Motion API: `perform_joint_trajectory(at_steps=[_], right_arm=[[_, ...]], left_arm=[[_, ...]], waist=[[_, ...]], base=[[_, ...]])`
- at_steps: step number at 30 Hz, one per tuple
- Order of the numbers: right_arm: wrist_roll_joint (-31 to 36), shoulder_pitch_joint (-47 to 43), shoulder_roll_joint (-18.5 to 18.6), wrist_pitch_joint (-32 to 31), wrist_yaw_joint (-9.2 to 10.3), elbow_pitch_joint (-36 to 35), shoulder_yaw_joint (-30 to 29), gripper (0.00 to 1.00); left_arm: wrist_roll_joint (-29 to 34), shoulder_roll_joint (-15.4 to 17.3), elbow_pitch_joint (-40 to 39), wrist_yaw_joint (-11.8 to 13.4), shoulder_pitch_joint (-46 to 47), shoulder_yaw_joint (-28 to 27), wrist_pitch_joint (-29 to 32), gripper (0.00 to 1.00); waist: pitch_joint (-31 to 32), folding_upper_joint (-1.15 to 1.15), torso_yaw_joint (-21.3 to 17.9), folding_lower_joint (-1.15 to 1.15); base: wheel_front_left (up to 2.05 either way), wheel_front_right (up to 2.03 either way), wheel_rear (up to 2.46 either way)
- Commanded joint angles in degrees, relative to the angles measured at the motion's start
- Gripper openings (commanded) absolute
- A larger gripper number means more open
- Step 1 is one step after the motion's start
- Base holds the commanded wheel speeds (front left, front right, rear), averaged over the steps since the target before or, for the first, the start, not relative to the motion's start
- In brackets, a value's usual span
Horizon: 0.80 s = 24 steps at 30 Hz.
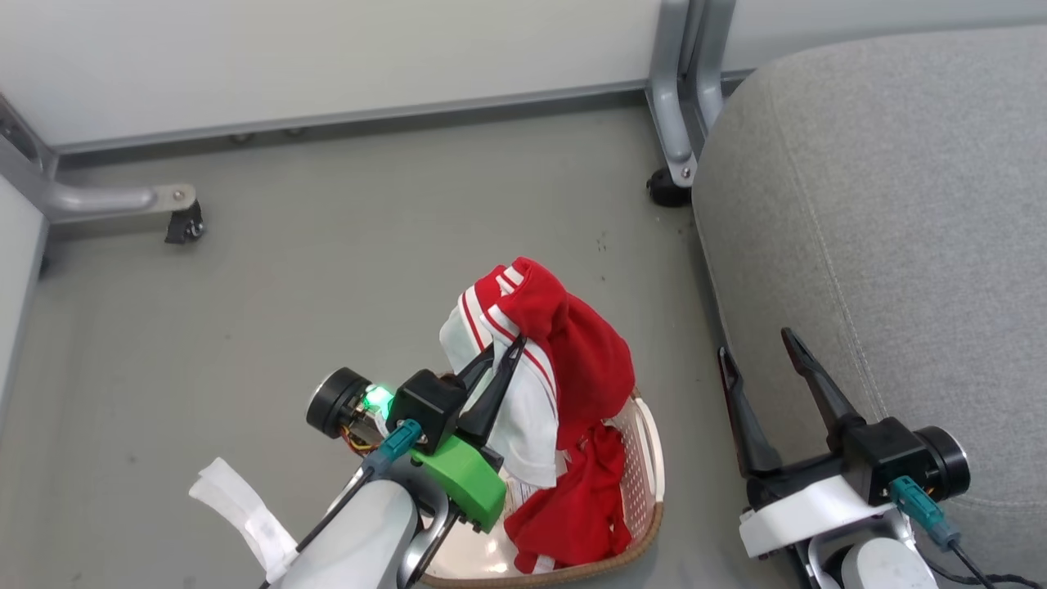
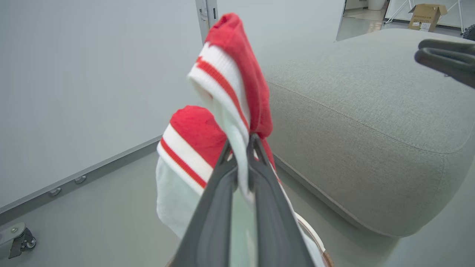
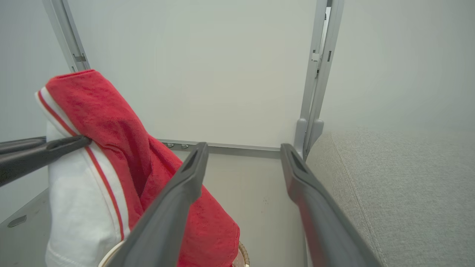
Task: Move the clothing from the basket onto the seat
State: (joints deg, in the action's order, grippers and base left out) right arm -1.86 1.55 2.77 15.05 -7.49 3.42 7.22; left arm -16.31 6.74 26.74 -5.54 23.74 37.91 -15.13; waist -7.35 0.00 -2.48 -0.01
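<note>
Red-and-white striped clothing (image 1: 564, 360) hangs bunched (lower end trailing inside) above the cream basket (image 1: 650, 466), lower centre; grey seat (image 1: 883, 245) at right.

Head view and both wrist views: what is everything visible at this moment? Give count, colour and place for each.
soft red and white striped clothing: count unclear, one piece lifted above the basket, more red fabric inside it.
oval cream-white plastic basket with brown rim: one, on the floor under the left arm.
large grey fabric seat: one, at the right.
grey metal frame legs with black casters: two, by the back wall.
brown cardboard box: one, far beyond the seat.
grey floor: underneath everything.
left hand: dark fingers shut on the clothing.
right hand: dark fingers open, holding nothing, beside the seat's edge.
</note>
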Motion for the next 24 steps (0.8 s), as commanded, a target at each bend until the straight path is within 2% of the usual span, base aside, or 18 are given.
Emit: perform_joint_trajectory(at_steps=[1, 11, 24], right_arm=[[-0.3, -1.2, 0.2, 0.2, 0.0, 0.2, 0.3, 1.0], [-0.1, -2.6, 0.2, 0.2, 0.0, 1.2, 3.1, 1.0], [-0.7, 0.0, 1.2, 0.2, 0.01, 1.4, 7.7, 1.0]], left_arm=[[0.8, -0.1, -1.4, -0.3, -1.3, -0.7, 0.0, 0.0], [4.9, 0.2, -10.1, -1.5, -2.3, -1.8, 0.0, 0.0], [6.5, -0.1, -15.5, -2.0, -1.8, 3.0, 0.0, 0.0]], waist=[[6.2, 0.0, 1.0, 0.01], [8.8, 0.0, 0.5, 0.01], [10.0, 0.0, 1.0, 0.01]], base=[[0.0, 0.0, 0.0], [0.0, 0.0, 0.0], [0.0, 0.0, 0.0]])
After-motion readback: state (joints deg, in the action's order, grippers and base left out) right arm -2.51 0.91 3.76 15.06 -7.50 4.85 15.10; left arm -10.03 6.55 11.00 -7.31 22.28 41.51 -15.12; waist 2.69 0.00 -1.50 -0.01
